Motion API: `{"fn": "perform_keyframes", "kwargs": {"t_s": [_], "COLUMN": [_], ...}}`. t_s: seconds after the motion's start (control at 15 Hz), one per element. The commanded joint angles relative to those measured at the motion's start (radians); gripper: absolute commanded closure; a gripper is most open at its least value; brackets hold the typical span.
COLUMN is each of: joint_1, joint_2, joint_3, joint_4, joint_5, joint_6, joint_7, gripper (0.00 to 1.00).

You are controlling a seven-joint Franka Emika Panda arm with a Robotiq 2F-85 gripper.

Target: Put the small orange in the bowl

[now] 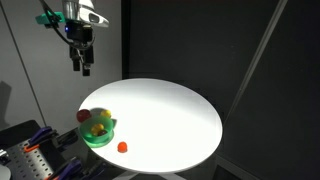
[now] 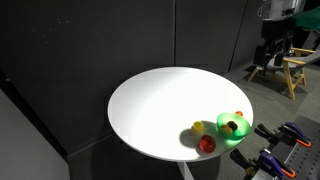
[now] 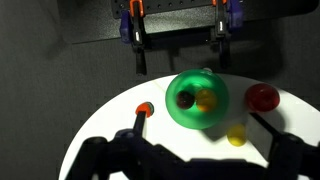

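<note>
The small orange lies on the white round table just beside the green bowl. In the wrist view the small orange is left of the bowl, which holds a dark fruit and a yellow-orange fruit. In an exterior view the bowl sits at the table's near right edge, and the small orange peeks out behind it. My gripper hangs high above the table, away from the orange. It is open and empty, and it also shows in the wrist view.
A darker red fruit and a yellow-green fruit lie on the table next to the bowl. Clamps on a rack stand just past the table edge. A wooden chair is behind the arm.
</note>
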Motion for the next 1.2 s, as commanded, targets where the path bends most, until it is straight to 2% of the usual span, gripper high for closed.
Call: {"fn": "perform_keyframes", "kwargs": {"t_s": [0.0, 0.6, 1.13], "joint_1": [0.003, -0.015, -0.072], "joint_2": [0.005, 0.011, 0.117], "joint_3": [-0.039, -0.129, -0.188], "joint_4": [0.008, -0.021, -0.045], "joint_5": [0.022, 0.067, 0.073], "joint_6": [0.021, 0.201, 0.321], "joint_7": [-0.024, -0.092, -0.078], "gripper": [0.00, 0.00, 0.00]}}
